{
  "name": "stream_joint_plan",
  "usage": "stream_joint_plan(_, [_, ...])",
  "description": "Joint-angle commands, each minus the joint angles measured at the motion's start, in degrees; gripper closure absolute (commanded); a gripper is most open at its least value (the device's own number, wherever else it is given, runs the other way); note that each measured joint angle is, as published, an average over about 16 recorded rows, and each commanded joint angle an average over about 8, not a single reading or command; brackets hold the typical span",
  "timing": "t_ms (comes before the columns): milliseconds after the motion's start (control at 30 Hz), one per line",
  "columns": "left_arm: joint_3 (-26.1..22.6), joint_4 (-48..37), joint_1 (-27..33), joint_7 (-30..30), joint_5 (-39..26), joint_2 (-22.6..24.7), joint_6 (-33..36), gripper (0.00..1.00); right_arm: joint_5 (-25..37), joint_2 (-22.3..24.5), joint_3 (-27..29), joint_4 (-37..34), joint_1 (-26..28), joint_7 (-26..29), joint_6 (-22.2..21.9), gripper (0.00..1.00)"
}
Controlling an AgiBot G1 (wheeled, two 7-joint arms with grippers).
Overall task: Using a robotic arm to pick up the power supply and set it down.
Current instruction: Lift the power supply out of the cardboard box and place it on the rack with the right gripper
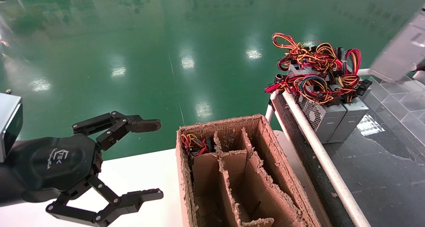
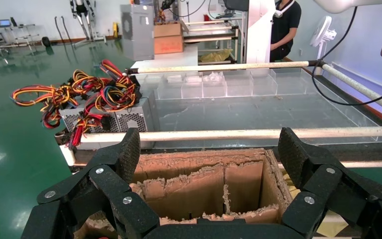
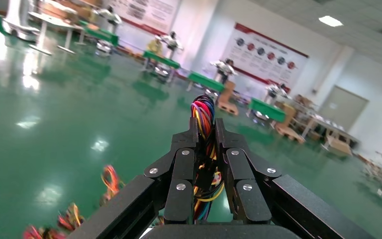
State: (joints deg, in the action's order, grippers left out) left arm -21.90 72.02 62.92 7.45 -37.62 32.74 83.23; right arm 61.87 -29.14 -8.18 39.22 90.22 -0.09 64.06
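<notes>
Two fingers (image 3: 191,139) of the right gripper (image 3: 206,124) are pressed together on a wire bundle (image 3: 203,107) of red, yellow, black and darker strands, which stands up between them and runs down past the linkages. Green floor (image 3: 54,124), with tables and robots farther off, lies beyond their tips in the wrist view. In the head view the power supply (image 1: 401,51), a blurred grey metal box, hangs raised in the air, up and apart from the other grey units (image 1: 327,117) that sit side by side under tangled wiring on the dark conveyor surface (image 1: 382,167).

The left gripper (image 1: 157,159) has its fingers spread wide with nothing between them. It hovers over the white tabletop (image 1: 139,170), its tips pointing at a worn cardboard box (image 1: 259,144) just ahead. Ragged dividers split that box into compartments, and the one nearest the upper fingertip holds a small coil of wires (image 1: 196,144).
</notes>
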Motion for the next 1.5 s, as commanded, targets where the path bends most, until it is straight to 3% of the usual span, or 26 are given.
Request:
stream_joint_plan(33, [0.0, 0.0, 0.0, 0.0, 0.0, 0.0, 0.0, 0.00, -0.1, 0.8, 0.3, -1.7, -0.3, -1.2, 0.5, 1.00])
stream_joint_plan(433, [0.0, 0.0, 0.0, 0.0, 0.0, 0.0, 0.0, 0.00, 1.2, 4.6, -0.5, -10.4, -2.0, -5.2, 6.0, 1.00])
stream_joint_plan(800, [0.0, 0.0, 0.0, 0.0, 0.0, 0.0, 0.0, 0.00, 3.0, 3.7, -2.2, -14.7, -4.6, -8.4, 8.8, 1.00])
stream_joint_plan(1500, [0.0, 0.0, 0.0, 0.0, 0.0, 0.0, 0.0, 0.00, 8.8, -5.5, -6.4, -13.8, -1.8, -8.6, 3.7, 1.00])
